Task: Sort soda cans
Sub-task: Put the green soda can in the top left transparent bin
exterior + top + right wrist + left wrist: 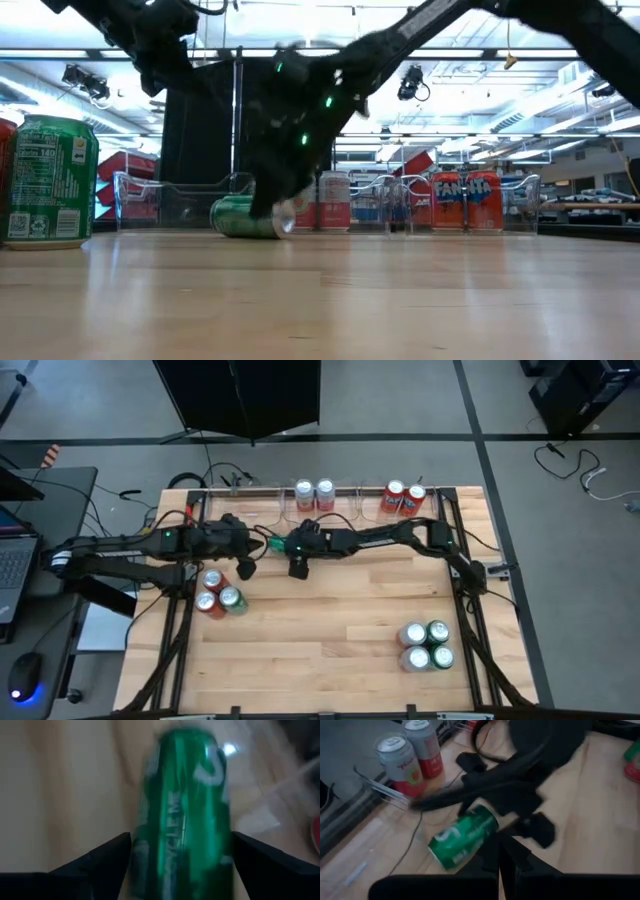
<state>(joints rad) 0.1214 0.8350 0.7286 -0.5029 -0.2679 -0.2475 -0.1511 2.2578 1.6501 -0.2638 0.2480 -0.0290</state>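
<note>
Glossy green cylindrical can (182,815) on side between spread right claw (182,855) fingers

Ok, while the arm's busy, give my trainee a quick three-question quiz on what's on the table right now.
1. True or false: the green can between the right gripper's open fingers stands upright.
2. How many cans are in the right-edge group, away from the trays? A) two B) four C) six
3. In the left group of three, two cans are red. What colour is the third?

Key: 1. False, it lies on its side on the table. 2. B. 3. Green.
</note>
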